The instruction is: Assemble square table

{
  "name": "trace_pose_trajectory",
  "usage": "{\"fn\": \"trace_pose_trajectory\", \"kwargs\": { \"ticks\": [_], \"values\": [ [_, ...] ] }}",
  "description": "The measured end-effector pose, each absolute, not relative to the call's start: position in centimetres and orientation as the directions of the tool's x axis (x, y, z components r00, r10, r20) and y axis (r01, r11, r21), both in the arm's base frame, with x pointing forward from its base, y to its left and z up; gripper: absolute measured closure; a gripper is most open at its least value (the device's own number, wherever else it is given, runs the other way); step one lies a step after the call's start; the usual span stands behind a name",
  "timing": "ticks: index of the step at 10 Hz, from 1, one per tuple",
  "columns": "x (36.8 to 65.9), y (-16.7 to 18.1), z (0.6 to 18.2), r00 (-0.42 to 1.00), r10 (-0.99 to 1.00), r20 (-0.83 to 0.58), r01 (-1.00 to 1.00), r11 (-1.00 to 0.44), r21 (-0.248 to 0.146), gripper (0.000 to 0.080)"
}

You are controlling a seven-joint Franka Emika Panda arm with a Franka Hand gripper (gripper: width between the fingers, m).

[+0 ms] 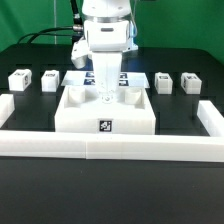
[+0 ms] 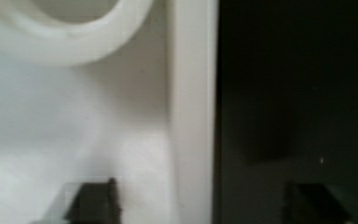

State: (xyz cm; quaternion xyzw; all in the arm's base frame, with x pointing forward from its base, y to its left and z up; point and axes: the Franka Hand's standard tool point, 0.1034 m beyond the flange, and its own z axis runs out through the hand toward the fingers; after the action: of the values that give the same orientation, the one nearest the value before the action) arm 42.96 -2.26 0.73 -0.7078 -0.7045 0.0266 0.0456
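Across the counter, well back from its near edge, I see a long white border bar (image 1: 110, 150), with shorter bars turning back along both side edges. Just behind it, mid-counter, lies the square tabletop slab (image 1: 75, 112), flat, with a black-white tag (image 1: 104, 125) on its near face. Further back, four leg blocks (image 1: 49, 78) stand in a row, two toward each side edge and well apart from the slab. The marker board (image 1: 72, 75) lies between them, partly behind the arm (image 1: 105, 35).

The exterior view puts the gripper (image 1: 105, 93) low over the slab's far part, but I cannot read its jaws there. The wrist view can: the gripper (image 2: 208, 205) is spread wide, one fingertip (image 2: 96, 200) over the white slab (image 2: 87, 120) and the other over black counter (image 2: 300, 100), straddling the slab's edge and pinching nothing. Both views show a round corner hole (image 2: 78, 20).
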Motion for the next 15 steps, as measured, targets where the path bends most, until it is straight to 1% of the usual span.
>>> {"fn": "trace_pose_trajectory", "kwargs": {
  "ticks": [1,2,3,4,12,15],
  "values": [
    [43.0,-2.3,0.7,0.006,1.0,0.027,0.995,-0.003,-0.102,0.0518],
    [43.0,-2.3,0.7,0.006,1.0,0.027,0.995,-0.004,-0.102,0.0653],
    [43.0,-2.3,0.8,0.006,1.0,0.027,0.995,-0.004,-0.1,0.0653],
    [43.3,-2.3,0.8,0.006,1.0,0.026,0.996,-0.004,-0.089,0.0733],
    [43.4,-2.2,0.8,0.007,1.0,0.027,0.996,-0.005,-0.087,0.0733],
    [45.6,0.8,0.8,0.02,0.999,0.042,0.998,-0.017,-0.065,0.0732]
  ]
}}
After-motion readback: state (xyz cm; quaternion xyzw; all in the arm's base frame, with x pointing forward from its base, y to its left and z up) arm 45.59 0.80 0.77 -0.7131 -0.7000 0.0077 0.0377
